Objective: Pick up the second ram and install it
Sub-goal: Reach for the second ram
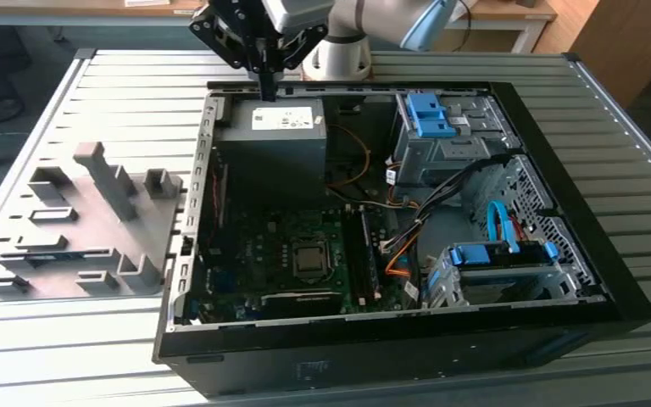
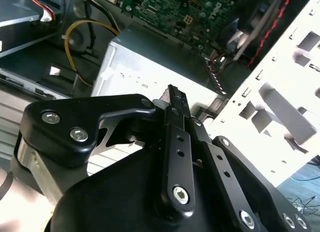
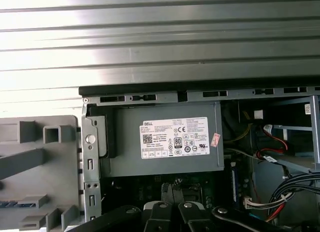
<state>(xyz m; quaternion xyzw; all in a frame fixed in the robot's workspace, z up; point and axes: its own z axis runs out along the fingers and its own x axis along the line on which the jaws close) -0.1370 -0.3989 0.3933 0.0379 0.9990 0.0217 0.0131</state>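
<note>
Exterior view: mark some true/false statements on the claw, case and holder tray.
1. The claw hangs above the gray power supply. True.
2. The computer case is closed. False: it is open, with the motherboard exposed.
3. The gray holder tray lies at the exterior view's right of the case. False: it lies at the left.
4. A blue cable and orange cables run inside the case. True.
</note>
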